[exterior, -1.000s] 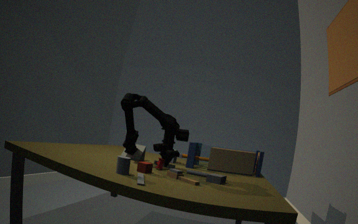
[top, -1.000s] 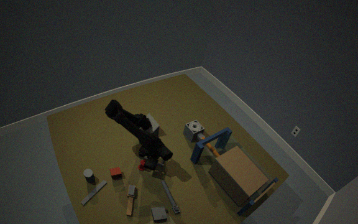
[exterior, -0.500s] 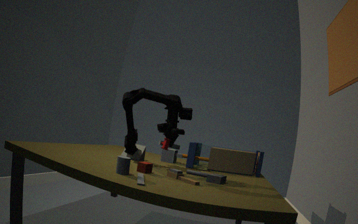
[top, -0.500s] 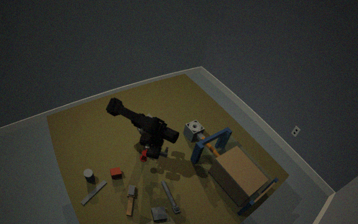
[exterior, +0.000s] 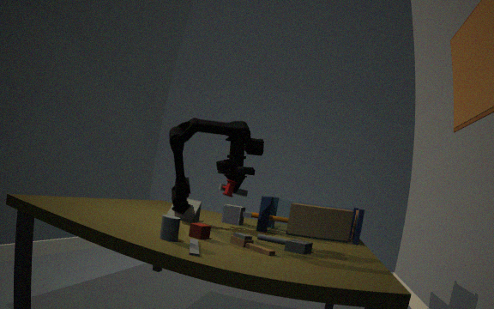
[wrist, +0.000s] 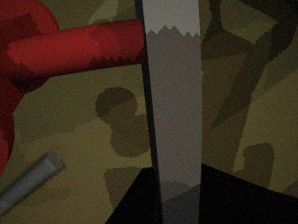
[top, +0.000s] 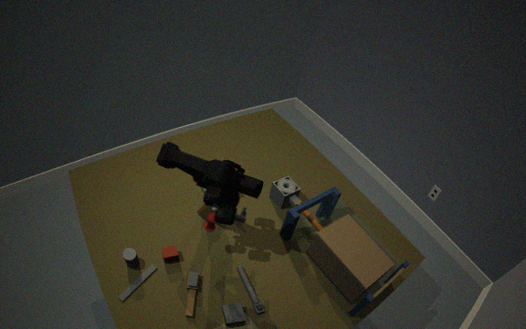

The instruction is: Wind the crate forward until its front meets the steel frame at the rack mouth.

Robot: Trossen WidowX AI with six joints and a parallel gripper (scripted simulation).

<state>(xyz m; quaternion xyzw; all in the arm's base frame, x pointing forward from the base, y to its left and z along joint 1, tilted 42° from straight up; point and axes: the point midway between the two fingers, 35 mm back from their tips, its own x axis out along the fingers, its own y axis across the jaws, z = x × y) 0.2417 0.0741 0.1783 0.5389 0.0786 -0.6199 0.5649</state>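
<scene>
My gripper (top: 226,218) (exterior: 238,188) (wrist: 169,174) is shut on the winch handle, a grey bar (wrist: 175,100) with a red knob (top: 210,221) (exterior: 229,188) sticking out sideways. The handle hangs well above the bench, left of the winch. The grey winch (top: 278,196) (exterior: 231,215) has its round hole on top. An orange strap (top: 312,220) (exterior: 280,219) runs from it under the blue frame (top: 316,202) (exterior: 266,215) to the tan crate (top: 354,247) (exterior: 320,221). The crate sits flat, with a gap between its front and that frame. The square key's end is hard to make out.
Towards the front lie a grey cylinder (top: 131,258) (exterior: 170,228), a red block (top: 170,253) (exterior: 200,231), a flat bar (top: 138,283), a wooden-handled tool (top: 191,299), a long grey tool (top: 249,288) and a dark block (top: 234,314) (exterior: 298,246). Another blue frame (exterior: 358,227) stands behind the crate.
</scene>
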